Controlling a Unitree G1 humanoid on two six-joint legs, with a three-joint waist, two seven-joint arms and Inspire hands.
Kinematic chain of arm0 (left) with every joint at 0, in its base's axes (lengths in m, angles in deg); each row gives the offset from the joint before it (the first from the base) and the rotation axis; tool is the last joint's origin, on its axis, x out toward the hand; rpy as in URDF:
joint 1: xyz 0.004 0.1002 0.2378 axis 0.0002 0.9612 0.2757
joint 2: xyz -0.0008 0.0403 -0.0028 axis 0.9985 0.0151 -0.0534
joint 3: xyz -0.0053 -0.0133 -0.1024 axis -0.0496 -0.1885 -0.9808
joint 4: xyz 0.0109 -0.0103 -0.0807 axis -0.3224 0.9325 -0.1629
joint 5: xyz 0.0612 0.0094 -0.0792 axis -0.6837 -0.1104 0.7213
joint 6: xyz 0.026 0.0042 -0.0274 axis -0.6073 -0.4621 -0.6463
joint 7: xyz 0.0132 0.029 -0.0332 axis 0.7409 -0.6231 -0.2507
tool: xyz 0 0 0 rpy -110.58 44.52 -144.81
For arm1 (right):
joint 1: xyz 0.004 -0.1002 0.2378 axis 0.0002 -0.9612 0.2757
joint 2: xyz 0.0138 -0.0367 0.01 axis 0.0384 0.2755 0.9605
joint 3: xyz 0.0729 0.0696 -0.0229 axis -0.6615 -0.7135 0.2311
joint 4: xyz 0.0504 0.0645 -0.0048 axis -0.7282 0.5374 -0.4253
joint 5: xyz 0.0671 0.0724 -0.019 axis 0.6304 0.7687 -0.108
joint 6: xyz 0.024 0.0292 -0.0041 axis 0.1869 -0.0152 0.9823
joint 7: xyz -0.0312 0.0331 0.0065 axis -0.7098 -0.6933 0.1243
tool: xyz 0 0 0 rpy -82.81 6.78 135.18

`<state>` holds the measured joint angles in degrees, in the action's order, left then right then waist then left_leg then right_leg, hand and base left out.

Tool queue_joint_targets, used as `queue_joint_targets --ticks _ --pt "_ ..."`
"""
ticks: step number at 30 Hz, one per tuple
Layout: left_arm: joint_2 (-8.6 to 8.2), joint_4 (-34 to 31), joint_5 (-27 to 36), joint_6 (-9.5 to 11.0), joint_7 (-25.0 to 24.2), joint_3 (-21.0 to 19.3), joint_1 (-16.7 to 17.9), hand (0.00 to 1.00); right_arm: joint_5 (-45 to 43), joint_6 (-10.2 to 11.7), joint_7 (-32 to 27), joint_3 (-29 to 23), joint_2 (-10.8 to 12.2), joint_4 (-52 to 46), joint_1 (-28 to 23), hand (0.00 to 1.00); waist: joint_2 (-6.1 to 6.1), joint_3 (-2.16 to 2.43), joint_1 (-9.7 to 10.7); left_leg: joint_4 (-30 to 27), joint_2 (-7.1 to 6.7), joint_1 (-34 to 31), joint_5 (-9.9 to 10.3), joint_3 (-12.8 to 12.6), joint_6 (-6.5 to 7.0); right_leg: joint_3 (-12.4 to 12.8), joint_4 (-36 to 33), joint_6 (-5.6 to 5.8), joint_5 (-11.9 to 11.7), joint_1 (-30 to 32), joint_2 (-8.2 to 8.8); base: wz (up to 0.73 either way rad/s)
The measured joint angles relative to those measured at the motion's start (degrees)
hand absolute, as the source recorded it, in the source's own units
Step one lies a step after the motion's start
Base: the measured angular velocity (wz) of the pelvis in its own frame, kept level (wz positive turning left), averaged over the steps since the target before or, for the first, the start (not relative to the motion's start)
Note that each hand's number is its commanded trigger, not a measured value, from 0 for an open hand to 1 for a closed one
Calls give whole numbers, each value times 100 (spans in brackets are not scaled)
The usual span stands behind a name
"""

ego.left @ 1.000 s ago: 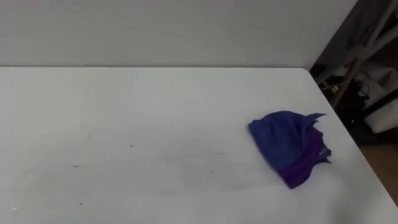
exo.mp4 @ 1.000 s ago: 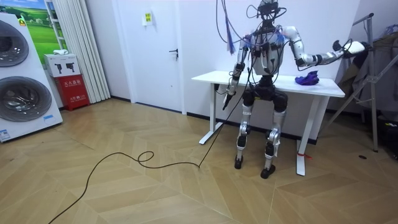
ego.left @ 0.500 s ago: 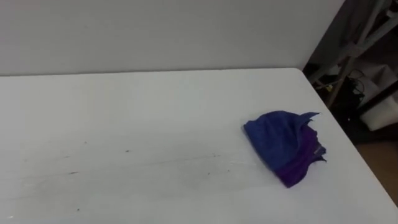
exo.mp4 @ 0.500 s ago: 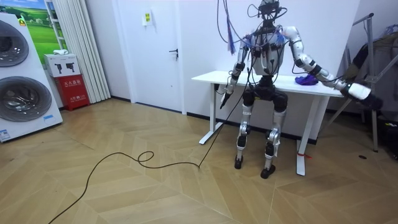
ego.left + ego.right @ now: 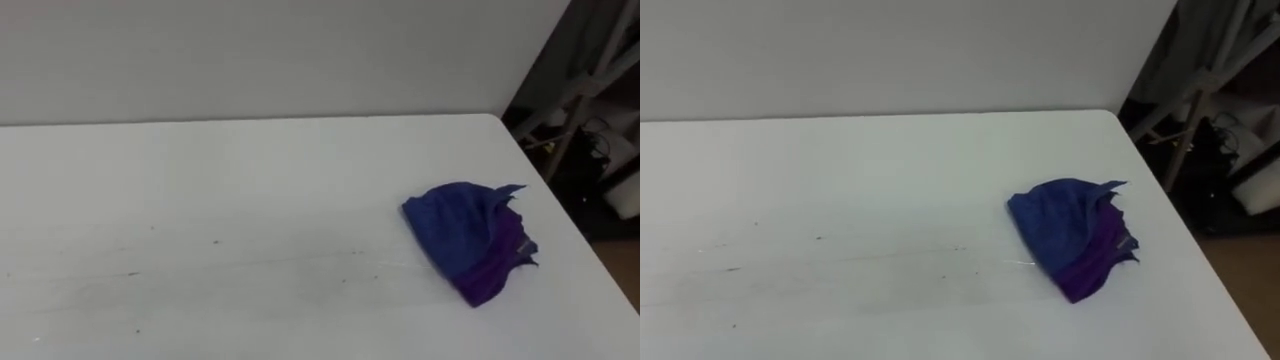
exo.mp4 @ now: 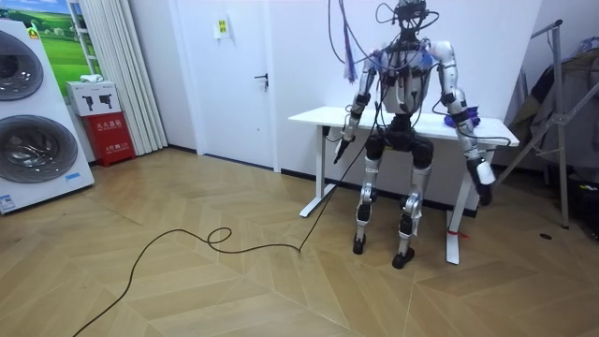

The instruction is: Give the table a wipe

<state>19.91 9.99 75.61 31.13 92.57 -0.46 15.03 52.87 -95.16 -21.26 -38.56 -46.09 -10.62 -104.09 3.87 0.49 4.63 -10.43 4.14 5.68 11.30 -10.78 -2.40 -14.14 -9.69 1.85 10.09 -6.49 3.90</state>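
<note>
Because cloth lies crumpled near right edge of table, probably staged for right-side pickup. Hanging low beside table, apart from cloth: right hand, left hand; left is open; right open or closed, cannot tell.

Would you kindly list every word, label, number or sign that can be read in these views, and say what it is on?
Yellow sign beside the white door: too small to read.
Red box, white marks on its front: too small to read.
White washing machine, small yellow sticker: too small to read.
White table and crumpled blue and purple cloth: no text.
</note>
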Motion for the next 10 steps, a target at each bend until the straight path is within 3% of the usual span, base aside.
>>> queue_joint_targets --ticks 4,10 --pt "-64 8 -7 3 30 120 17 0 -250 -86 215 434 140 5 172 0 -109 -10 -80 7 -3 44 2 -9 -2 -11 1 1 29 -35 7 1" --pt "-87 304 -14 -21 28 462 18 0 -724 -107 236 942 187 -90 453 0 -166 -4 -216 20 -4 42 -2 7 -5 -43 -22 -3 29 -63 3 1"
